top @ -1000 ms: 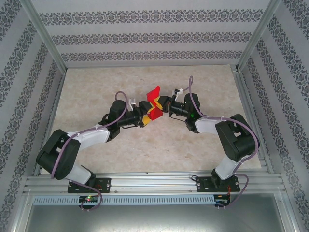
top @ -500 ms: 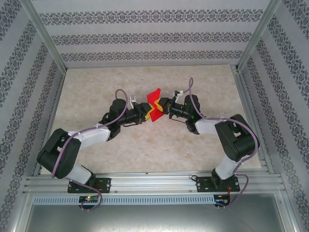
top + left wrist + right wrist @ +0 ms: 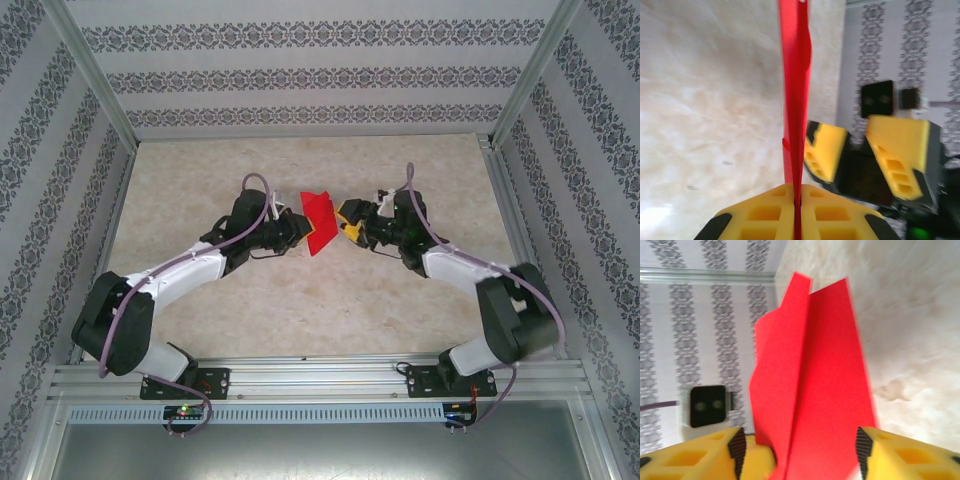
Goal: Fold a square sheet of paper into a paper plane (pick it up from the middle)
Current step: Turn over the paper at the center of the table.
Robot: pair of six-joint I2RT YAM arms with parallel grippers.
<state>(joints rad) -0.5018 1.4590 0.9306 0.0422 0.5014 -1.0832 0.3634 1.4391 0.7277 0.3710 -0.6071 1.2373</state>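
My left end effector [image 3: 797,200] is clenched on the near edge of the creased red sheet of paper [image 3: 796,75], holding it on edge over the counter [image 3: 700,100]. Just beyond, my right end effector [image 3: 799,447] is released, with its fingers spread beside the sheet. I judge this a mid-fold regrasp. Next, my right should close squarely on the flap without skewing the crease.
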